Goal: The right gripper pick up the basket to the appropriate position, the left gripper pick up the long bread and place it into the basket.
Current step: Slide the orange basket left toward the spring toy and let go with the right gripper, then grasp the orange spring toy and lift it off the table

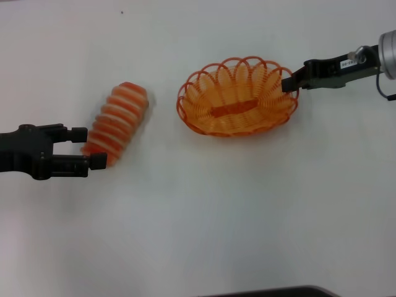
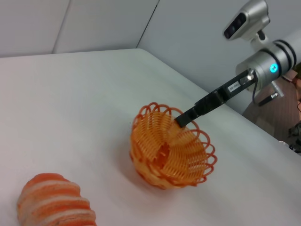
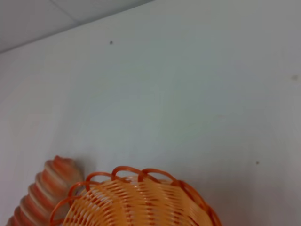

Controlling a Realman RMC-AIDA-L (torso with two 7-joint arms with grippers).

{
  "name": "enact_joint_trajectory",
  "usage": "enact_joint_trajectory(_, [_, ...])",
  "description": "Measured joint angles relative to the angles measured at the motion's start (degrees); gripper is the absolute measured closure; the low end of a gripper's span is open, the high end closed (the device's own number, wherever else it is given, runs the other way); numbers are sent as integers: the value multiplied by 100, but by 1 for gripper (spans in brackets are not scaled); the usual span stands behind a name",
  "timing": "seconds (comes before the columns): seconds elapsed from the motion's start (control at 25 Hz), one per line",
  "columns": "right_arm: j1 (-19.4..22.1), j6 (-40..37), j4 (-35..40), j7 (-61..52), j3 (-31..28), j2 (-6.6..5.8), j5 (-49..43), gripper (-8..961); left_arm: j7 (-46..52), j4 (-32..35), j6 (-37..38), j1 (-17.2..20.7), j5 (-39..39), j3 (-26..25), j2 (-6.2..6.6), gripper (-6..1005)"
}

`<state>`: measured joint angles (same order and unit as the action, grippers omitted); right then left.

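The long bread (image 1: 119, 117) lies at an angle on the white table, left of centre. My left gripper (image 1: 91, 147) reaches in from the left edge, its two fingers open above the table by the bread's near end. The bread also shows in the left wrist view (image 2: 51, 205) and the right wrist view (image 3: 47, 188). The orange wire basket (image 1: 238, 96) sits right of the bread and holds nothing. My right gripper (image 1: 288, 81) is shut on its right rim, also seen in the left wrist view (image 2: 184, 118). I cannot tell whether the basket touches the table.
The white table (image 1: 204, 223) carries nothing else. A dark edge (image 1: 278, 292) shows at the bottom of the head view. A wall and the table's far edge show behind the right arm in the left wrist view.
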<state>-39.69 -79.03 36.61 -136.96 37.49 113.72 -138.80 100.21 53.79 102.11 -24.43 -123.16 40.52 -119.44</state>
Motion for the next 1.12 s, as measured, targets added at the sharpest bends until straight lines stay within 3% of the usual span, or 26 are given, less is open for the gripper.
enact_joint_trajectory(0.2, [66,354,-106,49,-32,138,204,898,5,0,-6,0,0,0,0,95])
enact_joint_trajectory(0.68, [111,146,-108,-40,-45,186,262,791,7,0,-24,8,2,0,5,94])
enact_joint_trajectory(0.88, [295,-40,233,-13,-85,157,507,595,7,0,-45,7,3,-3,9,94])
enact_joint_trajectory(1.08, [529,-466,958,427,-177,41,1071,343,7,0,-62,-4,3,-43,9,94])
enact_joint_trajectory(1.12, [571,-730,1116,666,-177,18,1301,332,7,0,-64,-11,3,-46,8,94])
